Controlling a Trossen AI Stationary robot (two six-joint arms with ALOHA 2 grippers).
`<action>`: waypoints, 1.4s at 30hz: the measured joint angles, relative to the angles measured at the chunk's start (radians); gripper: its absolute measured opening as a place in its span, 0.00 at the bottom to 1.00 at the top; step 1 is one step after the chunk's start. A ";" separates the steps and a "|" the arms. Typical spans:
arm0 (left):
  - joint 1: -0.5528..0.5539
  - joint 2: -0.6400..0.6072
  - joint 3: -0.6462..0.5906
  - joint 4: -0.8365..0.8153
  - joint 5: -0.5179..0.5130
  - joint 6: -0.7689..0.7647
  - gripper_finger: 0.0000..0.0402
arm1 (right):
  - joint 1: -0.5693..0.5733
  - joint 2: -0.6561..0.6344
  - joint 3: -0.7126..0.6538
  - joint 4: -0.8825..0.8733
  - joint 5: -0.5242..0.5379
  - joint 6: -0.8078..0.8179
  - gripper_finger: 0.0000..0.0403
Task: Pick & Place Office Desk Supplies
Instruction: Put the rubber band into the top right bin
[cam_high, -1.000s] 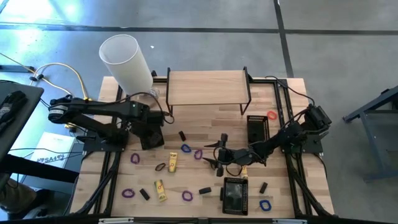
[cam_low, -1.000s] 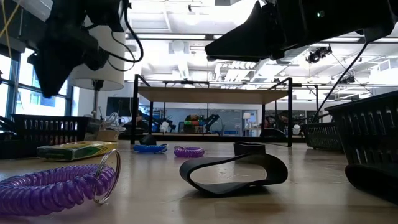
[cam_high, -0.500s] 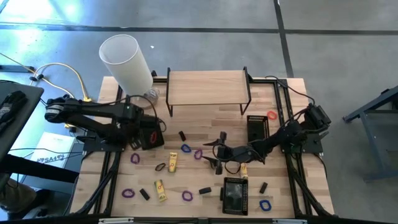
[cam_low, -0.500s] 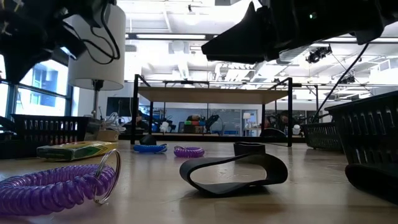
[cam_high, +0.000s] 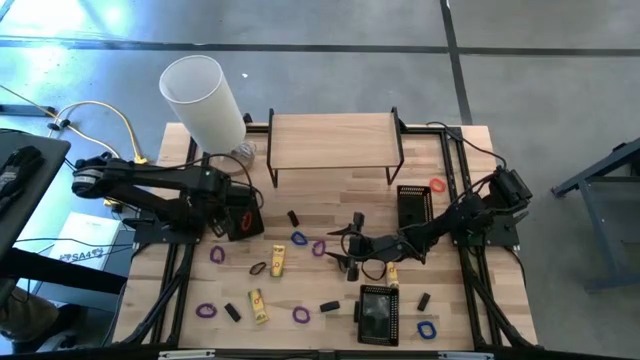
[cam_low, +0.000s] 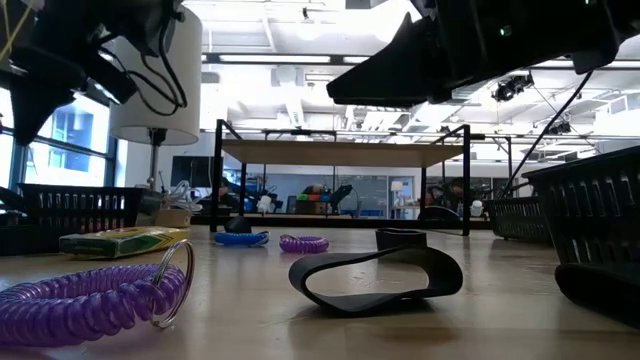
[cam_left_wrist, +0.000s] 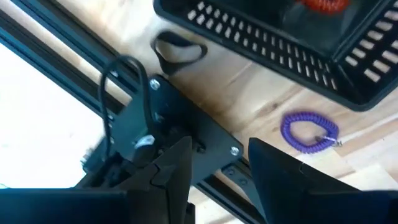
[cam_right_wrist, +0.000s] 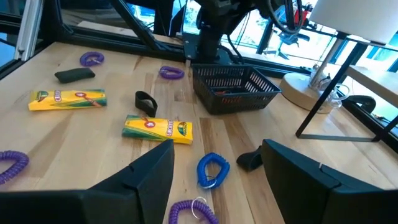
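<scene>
The right hand (cam_high: 352, 246) hangs over the middle of the counter (cam_high: 330, 205), and its two fingers are spread apart with nothing between them. Just in front of it lie a blue loop (cam_right_wrist: 213, 169) and a purple loop (cam_right_wrist: 191, 211). A little farther off is a yellow box (cam_right_wrist: 157, 129), and a small black band (cam_right_wrist: 145, 102) stands next to that box. Another yellow box (cam_right_wrist: 67, 98) and a black block (cam_right_wrist: 74, 75) lie off to one side, well away from this hand.

The left hand (cam_left_wrist: 217, 168) is near the left side of the counter, beside a black mesh tray (cam_high: 243, 213) with something red inside. Its fingers are apart too, and it holds nothing. A purple coil loop (cam_left_wrist: 309, 131) lies on the wood close to this hand, next to the tray. A dark band (cam_left_wrist: 179, 50) lies a bit farther away, near the tray's edge.

More loops and blocks are spread along the front of the counter. A lamp with a white shade (cam_high: 203, 97) stands at the back left corner.
</scene>
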 joint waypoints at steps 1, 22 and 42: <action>0.006 0.000 -0.005 0.000 0.000 -0.007 0.37 | 0.000 0.000 0.000 0.000 0.000 0.000 0.57; -0.495 -0.013 -0.036 0.363 0.190 -0.391 0.37 | -0.015 0.000 0.000 0.023 -0.033 0.026 0.57; -0.916 0.195 -0.035 0.905 -0.010 -0.013 0.37 | -0.010 0.000 0.000 0.038 -0.089 0.045 0.57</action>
